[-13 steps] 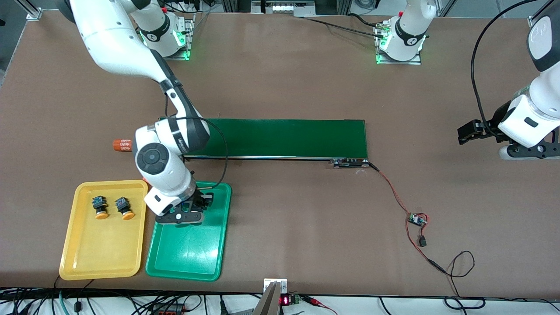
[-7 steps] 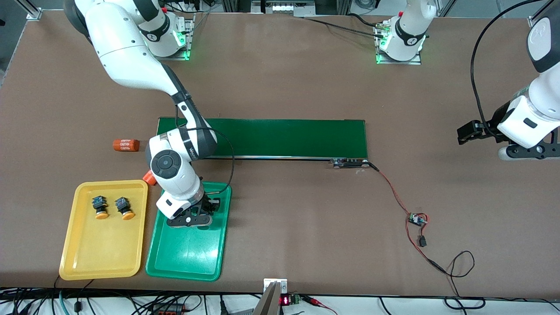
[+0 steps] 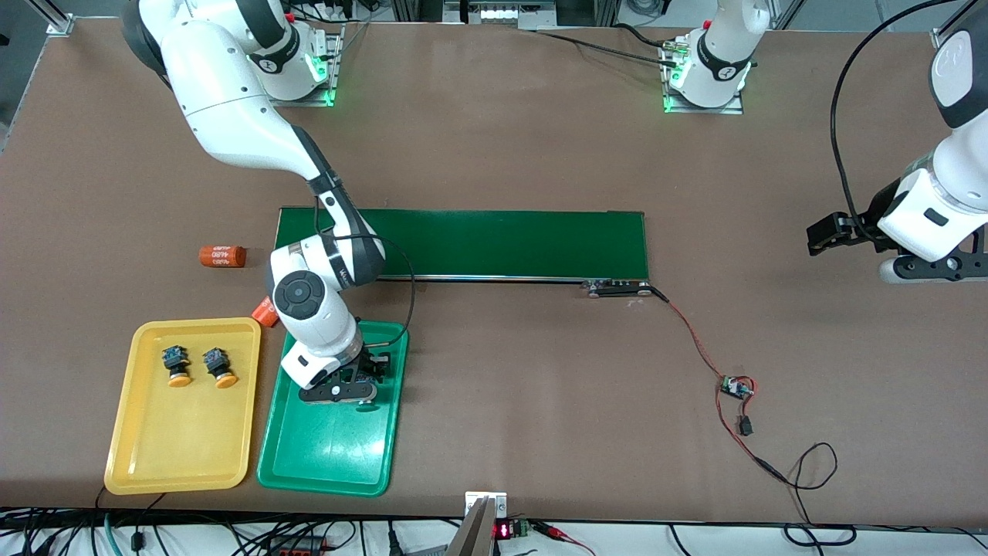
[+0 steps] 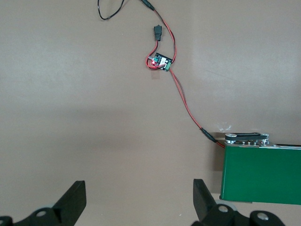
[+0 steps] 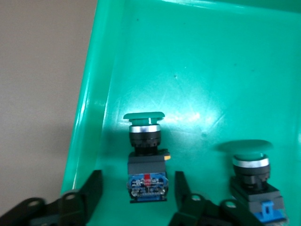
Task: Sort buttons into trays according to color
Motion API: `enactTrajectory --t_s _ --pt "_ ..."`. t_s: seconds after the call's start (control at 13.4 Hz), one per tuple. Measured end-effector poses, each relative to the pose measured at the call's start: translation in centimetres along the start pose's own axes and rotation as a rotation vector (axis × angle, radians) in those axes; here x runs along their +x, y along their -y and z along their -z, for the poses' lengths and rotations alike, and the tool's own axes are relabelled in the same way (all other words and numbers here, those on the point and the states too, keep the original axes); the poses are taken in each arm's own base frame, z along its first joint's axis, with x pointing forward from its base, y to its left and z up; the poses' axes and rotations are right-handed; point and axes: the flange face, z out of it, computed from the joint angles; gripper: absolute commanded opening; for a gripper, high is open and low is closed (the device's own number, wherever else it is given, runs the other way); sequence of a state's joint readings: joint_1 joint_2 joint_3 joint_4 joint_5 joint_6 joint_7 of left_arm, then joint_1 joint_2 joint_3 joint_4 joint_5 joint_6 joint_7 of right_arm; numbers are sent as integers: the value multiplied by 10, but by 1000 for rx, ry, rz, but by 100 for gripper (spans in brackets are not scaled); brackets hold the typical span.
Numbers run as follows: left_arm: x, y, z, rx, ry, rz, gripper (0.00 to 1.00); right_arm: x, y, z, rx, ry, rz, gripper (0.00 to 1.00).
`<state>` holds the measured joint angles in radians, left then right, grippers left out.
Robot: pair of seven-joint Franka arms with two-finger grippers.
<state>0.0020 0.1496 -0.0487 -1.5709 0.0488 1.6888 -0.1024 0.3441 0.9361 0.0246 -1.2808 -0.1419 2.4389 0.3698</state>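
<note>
While the right gripper (image 5: 136, 197) sits low in the green tray (image 5: 188, 56), its jaws are let go around a green button (image 5: 145, 155). Lifting crooked could knock it over. The left gripper (image 4: 138, 202) waits, jaws wide.

You are looking at a broad brown table (image 3: 502, 154) with a matte top, evenly lit from above. A long dark-green conveyor belt (image 3: 502, 243) lies across its middle. From the belt's end a red and black wire (image 3: 695, 340) runs to a small circuit board (image 3: 735, 387). Along the table's edge nearest the front camera you see tangled cables (image 3: 231, 537).
</note>
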Motion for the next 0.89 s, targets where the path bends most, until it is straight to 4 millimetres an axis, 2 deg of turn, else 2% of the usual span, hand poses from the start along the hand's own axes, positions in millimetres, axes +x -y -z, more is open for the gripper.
enactTrajectory --t_s 0.22,0.37,0.52,0.67,0.89 --pt "0 0 0 0 0 0 100 3 0 3 2 -10 0 100" --pt "0 0 0 0 2 0 100 9 -3 16 -10 1 -5 100" --pt "-2 1 -1 2 16 -11 100 15 -9 46 -39 46 -13 100" --pt "-2 2 -1 2 19 -21 100 21 -20 88 -71 97 -29 100" --pt "-2 2 -1 2 19 -26 100 25 -55 144 -113 179 -50 100"
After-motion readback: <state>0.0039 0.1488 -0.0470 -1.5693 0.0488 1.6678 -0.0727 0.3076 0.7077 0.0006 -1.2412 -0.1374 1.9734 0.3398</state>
